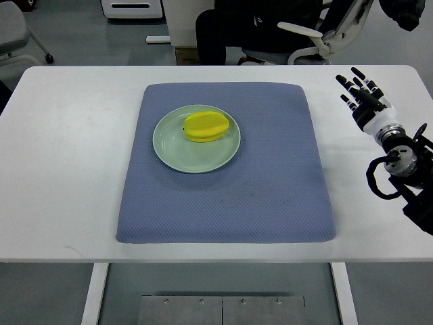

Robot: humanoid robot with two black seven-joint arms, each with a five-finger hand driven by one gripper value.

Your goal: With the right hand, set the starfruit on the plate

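From the left, the white bench (67, 156) is bare up to the blue mat (270, 189) that covers its middle. On the mat sits a pale green plate (177, 157), and the starfruit (206, 126) already lies on it, toward the plate's upper right, well inside the rim. Judging from that, the placing looks done. The fruit looks light, waxy and ridged, likely slippery on its flat faces and easy to bruise along the thin ribs; fingers would best settle across its middle, in the grooves between ribs, with a soft squeeze. Far to the right, well clear of the mat, the right hand (362, 95) hovers over the bench with fingers stretched out, empty.
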